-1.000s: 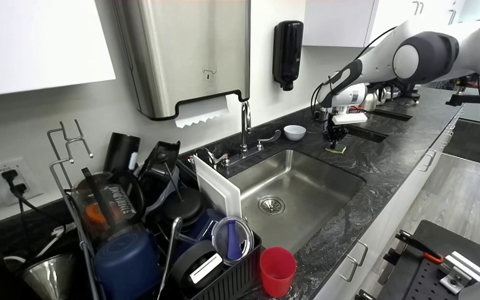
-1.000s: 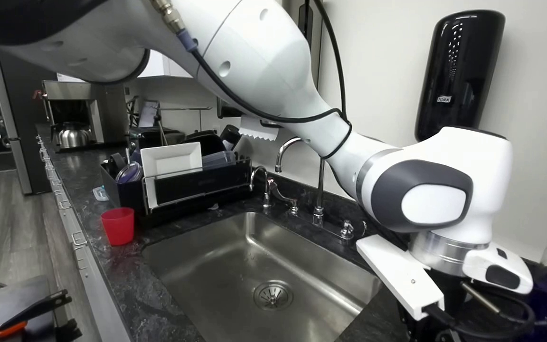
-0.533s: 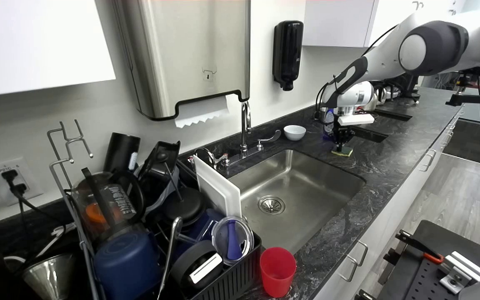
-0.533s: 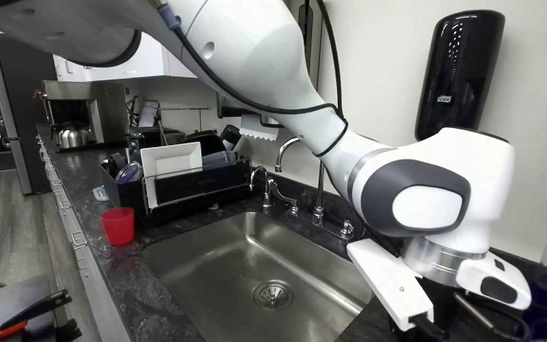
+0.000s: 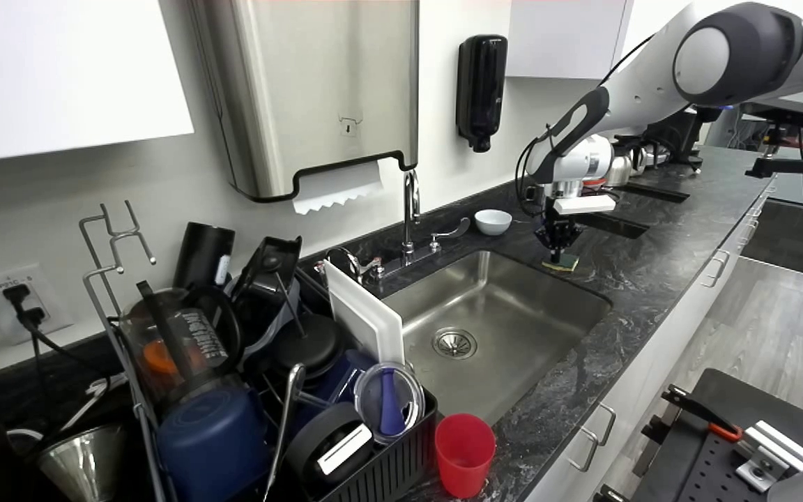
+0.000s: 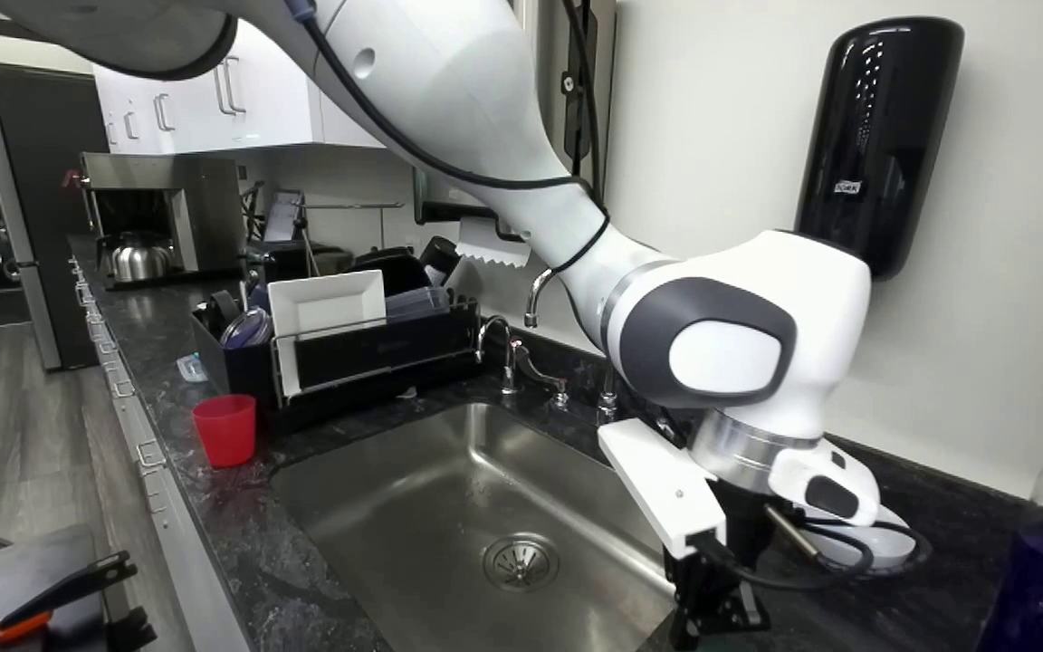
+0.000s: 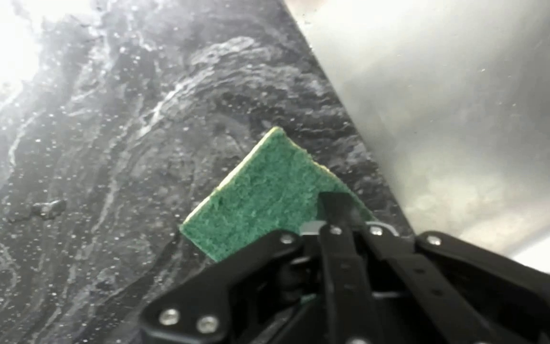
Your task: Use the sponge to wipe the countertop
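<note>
Closed pincer point(image 7: 339, 206) seemingly touches the sponge point(image 7: 268, 193) on the countertop point(image 7: 127, 157).

White glare hits the countertop point(image 7: 127, 143); basin point(image 7: 466, 124) gleams.

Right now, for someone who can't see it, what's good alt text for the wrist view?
A sponge, green scouring side up, lies on a dark, white-streaked countertop, its lower right part hidden by the shut black claw at the bottom of the picture. A steel sink basin fills the upper right.
</note>
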{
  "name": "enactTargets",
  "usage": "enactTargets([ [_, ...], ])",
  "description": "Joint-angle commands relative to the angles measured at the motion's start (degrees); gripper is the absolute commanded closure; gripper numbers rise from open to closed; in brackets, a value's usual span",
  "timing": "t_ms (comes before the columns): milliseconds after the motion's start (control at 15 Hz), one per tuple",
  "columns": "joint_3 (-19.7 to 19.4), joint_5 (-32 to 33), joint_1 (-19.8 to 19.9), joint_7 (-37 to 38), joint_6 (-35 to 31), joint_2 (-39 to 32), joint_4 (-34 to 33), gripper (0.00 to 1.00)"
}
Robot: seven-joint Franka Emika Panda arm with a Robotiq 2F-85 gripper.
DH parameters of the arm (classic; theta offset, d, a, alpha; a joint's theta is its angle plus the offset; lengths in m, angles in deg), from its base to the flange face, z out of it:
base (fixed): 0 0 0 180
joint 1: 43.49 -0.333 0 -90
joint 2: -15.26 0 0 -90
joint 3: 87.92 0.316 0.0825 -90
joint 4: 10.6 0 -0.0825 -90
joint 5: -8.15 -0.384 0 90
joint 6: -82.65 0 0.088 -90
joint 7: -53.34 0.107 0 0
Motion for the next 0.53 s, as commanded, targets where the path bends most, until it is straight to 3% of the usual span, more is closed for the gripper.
enactTargets([
  [0, 0.64, 1.93, -2.0, 0.1, -1.77, 1.35, 1.52, 1.0],
  [467, -0.17, 4.62, -1.87, 0.14, -0.88, -1.33, -5.87, 1.0],
])
